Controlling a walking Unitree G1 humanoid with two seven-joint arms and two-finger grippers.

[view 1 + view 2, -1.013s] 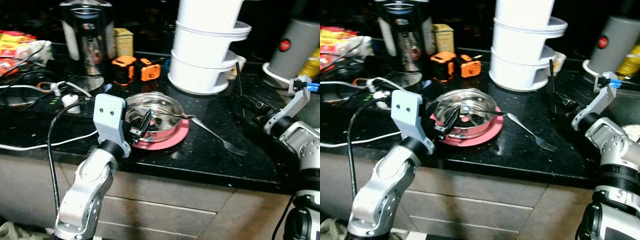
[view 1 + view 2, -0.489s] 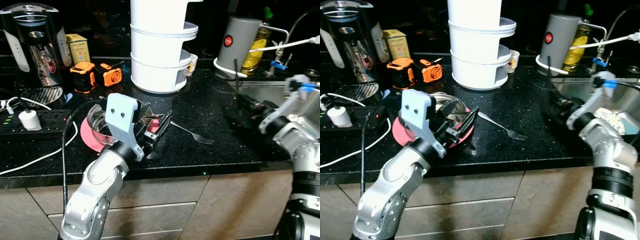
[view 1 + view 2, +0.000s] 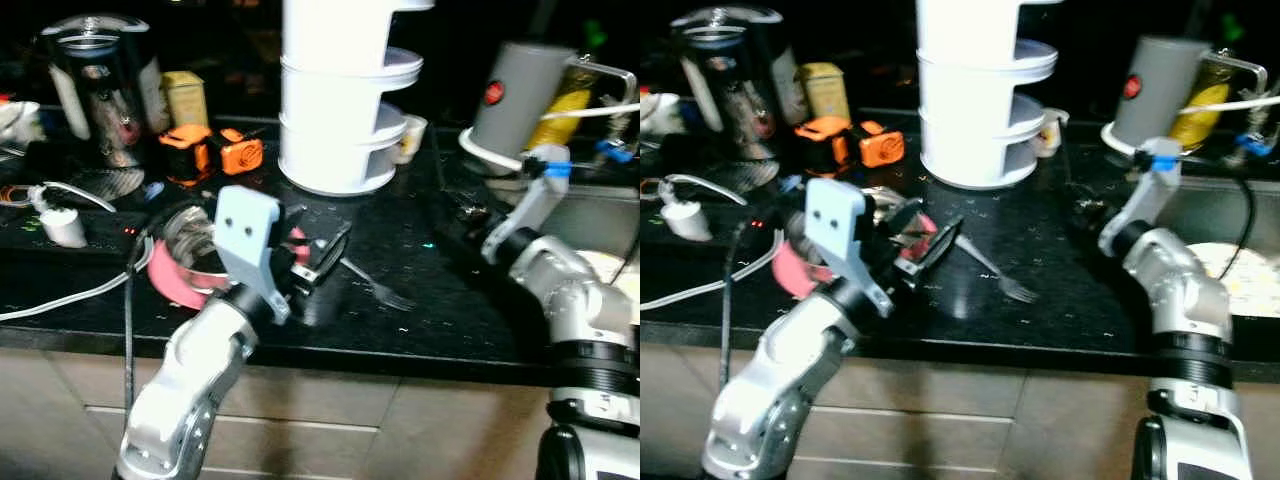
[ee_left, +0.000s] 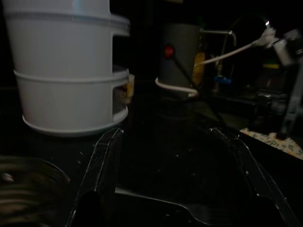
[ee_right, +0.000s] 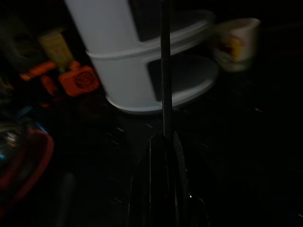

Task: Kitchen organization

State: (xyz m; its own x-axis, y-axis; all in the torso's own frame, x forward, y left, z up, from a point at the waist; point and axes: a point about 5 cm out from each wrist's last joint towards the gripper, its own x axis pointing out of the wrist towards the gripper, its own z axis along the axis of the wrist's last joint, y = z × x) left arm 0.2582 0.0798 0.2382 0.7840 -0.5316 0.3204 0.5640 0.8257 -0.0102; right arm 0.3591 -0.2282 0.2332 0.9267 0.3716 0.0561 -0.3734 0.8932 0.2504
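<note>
two grippers over a dark, crowded counter

left gripper [image 3: 322,252] spread wide and empty, hovering just beside the steel bowl [image 3: 190,232] on the pink plate [image 3: 170,275], pointing toward the fork [image 3: 372,285] lying flat on the black countertop [image 3: 420,300]. right gripper [image 5: 163,156] pinched narrow on a thin black rod [image 5: 165,71], held upright near the counter's right end, by the sink. beyond, a white tiered rack [image 3: 345,100] with a small printed cup [image 3: 409,137] beside it, a grey canister [image 3: 520,95], two orange tape measures [image 3: 210,153], a kettle [image 3: 100,90], white cables [image 3: 60,300] at far left.
</note>
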